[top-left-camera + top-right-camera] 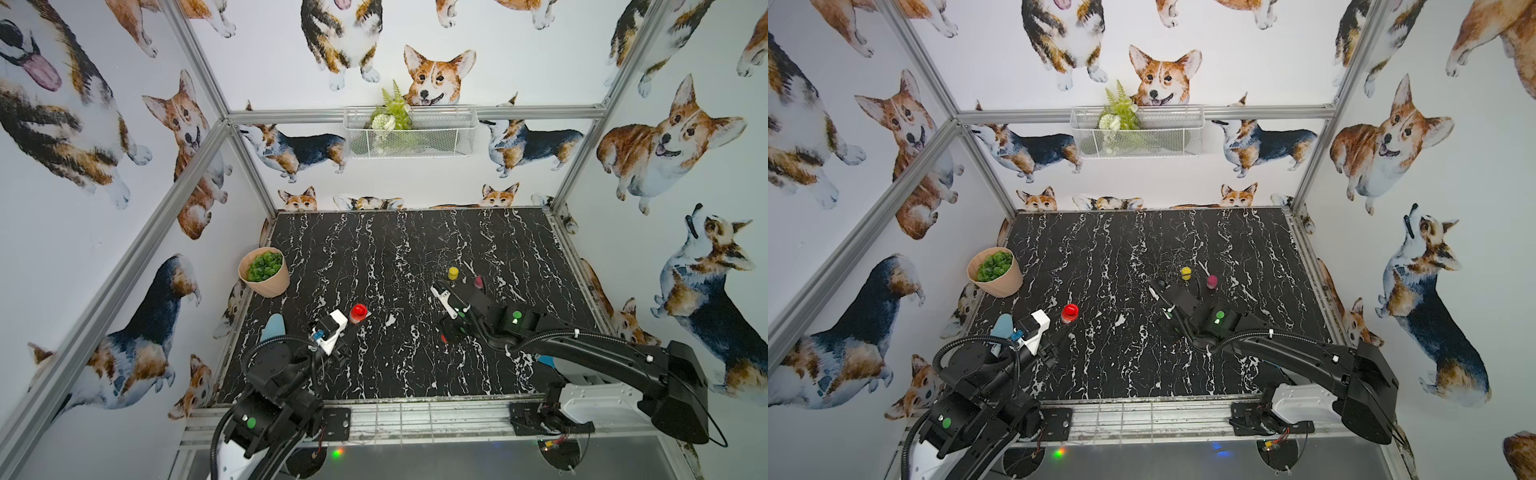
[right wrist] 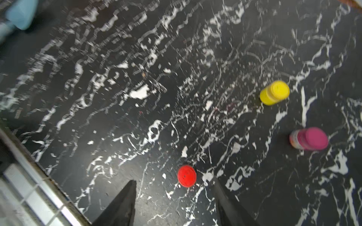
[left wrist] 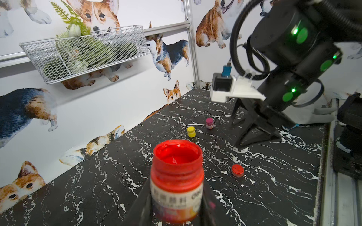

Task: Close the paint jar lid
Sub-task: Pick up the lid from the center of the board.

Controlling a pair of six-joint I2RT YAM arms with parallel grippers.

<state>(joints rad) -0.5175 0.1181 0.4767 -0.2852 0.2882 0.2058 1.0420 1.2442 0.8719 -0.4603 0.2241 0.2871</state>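
Observation:
The red paint jar (image 3: pixel 177 176) stands upright with no lid, wet red paint showing at its mouth. My left gripper (image 3: pixel 176 211) is shut on its labelled body; it also shows in both top views (image 1: pixel 358 312) (image 1: pixel 1070 312). The red lid (image 2: pixel 186 176) lies flat on the black marble table (image 1: pixel 395 257), also seen from the left wrist (image 3: pixel 237 170). My right gripper (image 2: pixel 174 187) hangs open just above the table. The lid lies just beyond its fingertips, nearer one finger, and nothing sits between them.
A closed yellow jar (image 1: pixel 453 272) and a closed magenta jar (image 1: pixel 478 282) stand behind the right gripper. A tan pot with a green plant (image 1: pixel 264 272) sits at the table's left edge. A pale blue object (image 1: pixel 275 326) lies beside the left arm. A wire basket (image 1: pixel 409 131) hangs on the back wall.

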